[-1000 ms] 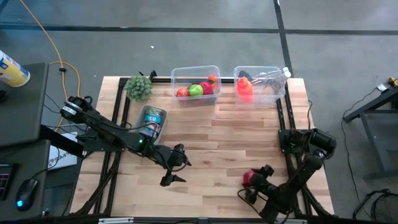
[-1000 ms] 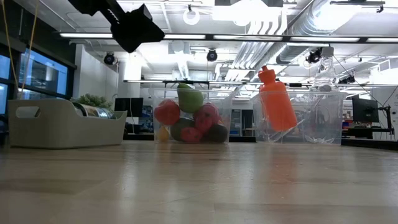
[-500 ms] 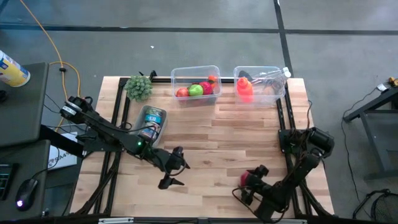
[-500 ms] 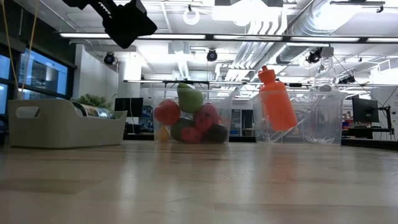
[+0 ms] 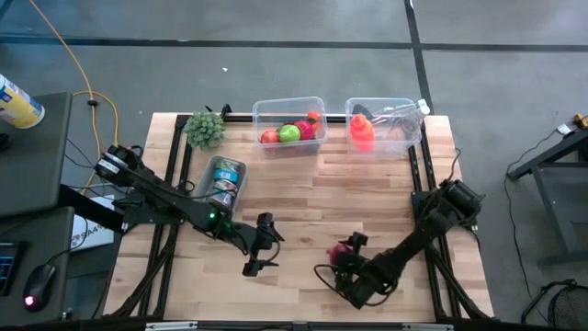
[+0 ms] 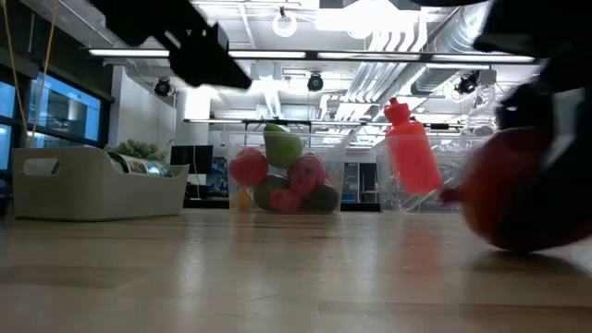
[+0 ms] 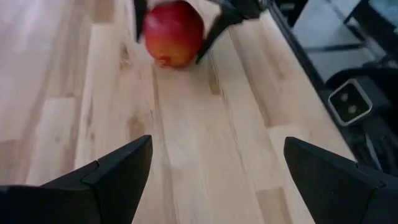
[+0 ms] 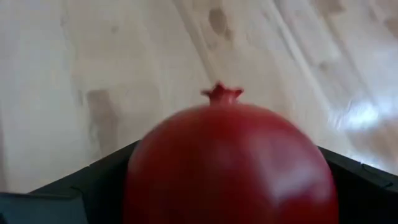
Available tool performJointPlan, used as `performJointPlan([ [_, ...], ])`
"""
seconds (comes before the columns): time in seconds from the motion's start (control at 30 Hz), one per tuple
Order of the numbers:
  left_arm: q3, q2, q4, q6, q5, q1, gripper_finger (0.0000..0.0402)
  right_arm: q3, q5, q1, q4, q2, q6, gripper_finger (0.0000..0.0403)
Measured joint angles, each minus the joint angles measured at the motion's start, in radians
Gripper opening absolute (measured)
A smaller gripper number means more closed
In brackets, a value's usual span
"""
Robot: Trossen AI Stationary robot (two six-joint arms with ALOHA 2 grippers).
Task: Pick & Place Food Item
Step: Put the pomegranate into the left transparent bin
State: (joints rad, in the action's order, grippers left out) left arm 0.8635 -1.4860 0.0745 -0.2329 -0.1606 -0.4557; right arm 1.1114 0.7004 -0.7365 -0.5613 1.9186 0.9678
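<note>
Pomegranate [image 8: 229, 168], crown pointing away from the wrist, sits clamped in right end effector [image 5: 342, 265].

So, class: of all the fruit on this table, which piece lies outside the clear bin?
The red pomegranate, alone on the bare wood between the right gripper's fingers; the other fruit sits in the clear bin at the far edge.

1. Deep red pomegranate [image 8: 230, 165], orangey on one side from the left wrist.
2. Pale wood-grain table [image 5: 312, 207].
3. Bright orange bottle [image 5: 361, 131], far right.
4. Green apple [image 5: 289, 133] among red fruit.
</note>
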Motion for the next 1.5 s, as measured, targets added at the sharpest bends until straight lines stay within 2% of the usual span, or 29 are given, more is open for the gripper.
performJointPlan([
  [0.23, 0.0, -0.075, 0.002, 0.001, -0.033, 0.005, 0.0353, 0.0, -0.02, 0.1, 0.077, 0.0, -0.175, 0.0382],
  [0.37, 0.0, -0.091, 0.006, 0.001, -0.041, 0.022, 0.0353, 0.0, -0.034, 0.156, 0.188, 0.0, -0.302, 0.0382],
  [0.53, 0.0, -0.095, 0.006, 0.001, -0.043, 0.04, 0.0353, 0.0, -0.164, 0.229, 0.342, 0.0, -0.495, 0.0382],
  [0.7, 0.0, -0.095, 0.005, 0.002, -0.044, 0.044, 0.0353, 0.0, -0.189, 0.278, 0.407, 0.0, -0.588, 0.0382],
  [0.87, 0.0, -0.095, 0.002, -0.01, -0.044, 0.041, 0.0353, 0.0, -0.264, 0.317, 0.463, 0.0, -0.667, 0.0382],
  [1.1, 0.0, -0.095, 0.002, -0.021, -0.043, 0.017, 0.0353, 0.0, -0.262, 0.327, 0.529, -0.019, -0.783, 0.0382],
  [1.27, 0.0, -0.095, 0.002, -0.004, -0.052, 0.0, 0.0353, 0.0, -0.259, 0.322, 0.532, -0.066, -0.807, 0.0382],
  [1.5, -0.001, -0.095, 0.012, -0.008, -0.053, -0.001, 0.0353, 0.0, -0.263, 0.243, 0.521, -0.192, -0.808, 0.0382],
])
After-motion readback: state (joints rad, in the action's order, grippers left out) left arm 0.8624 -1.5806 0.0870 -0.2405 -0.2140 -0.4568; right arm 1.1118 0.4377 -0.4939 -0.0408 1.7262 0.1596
